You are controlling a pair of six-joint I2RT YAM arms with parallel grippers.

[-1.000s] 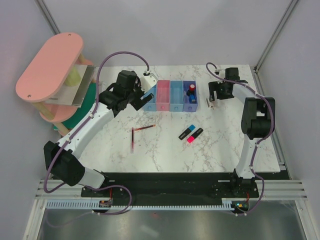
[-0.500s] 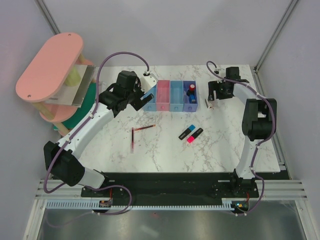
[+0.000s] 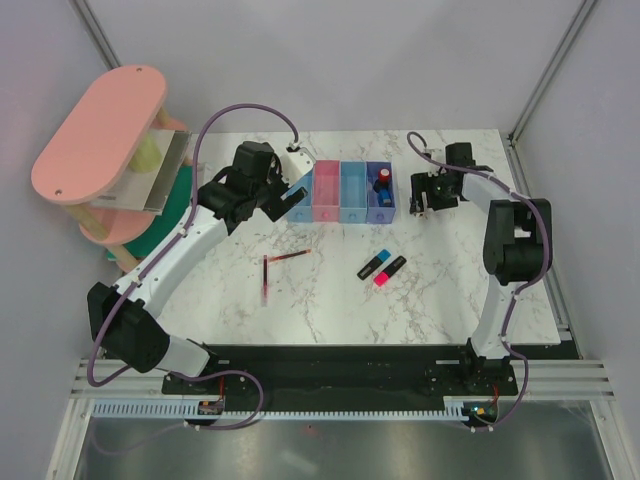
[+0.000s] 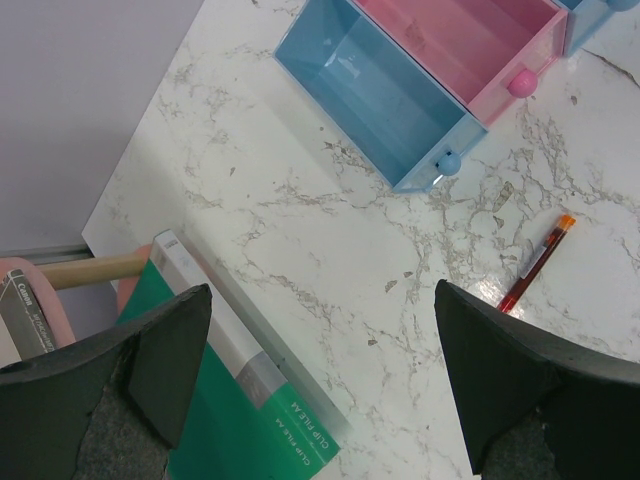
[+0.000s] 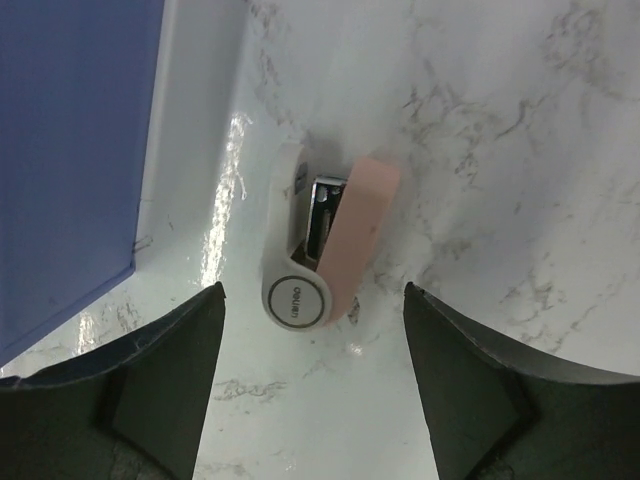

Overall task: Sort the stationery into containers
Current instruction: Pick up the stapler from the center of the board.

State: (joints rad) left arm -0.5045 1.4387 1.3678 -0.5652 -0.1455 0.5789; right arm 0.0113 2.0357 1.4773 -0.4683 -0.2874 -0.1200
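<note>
Four joined bins stand at the back: light blue (image 3: pixel 300 200), pink (image 3: pixel 327 190), light blue (image 3: pixel 352 190), purple (image 3: pixel 380 200). The purple bin holds a red-black capped piece (image 3: pixel 383 177) and a blue block. Two dark-red pens (image 3: pixel 287 256) (image 3: pixel 266 281) and the blue (image 3: pixel 371 265) and pink (image 3: pixel 391 271) highlighters lie on the table. My left gripper (image 3: pixel 287 195) (image 4: pixel 322 290) is open and empty, beside the empty light blue bin (image 4: pixel 380 90). My right gripper (image 3: pixel 425 200) (image 5: pixel 312 290) is open, low over a beige-pink and white piece (image 5: pixel 345 235) that looks like a mini stapler, right of the purple bin (image 5: pixel 70 130).
A big pink oval-topped shelf rack (image 3: pixel 100 130) stands at the back left with a green clip file (image 4: pixel 230 420) leaning at its foot. One pen (image 4: pixel 537 262) lies near the left gripper. The table's right edge runs close behind the right arm.
My right gripper has shifted a little to the left and nearer, over the beige-pink piece. The left arm and the other items have not moved.
</note>
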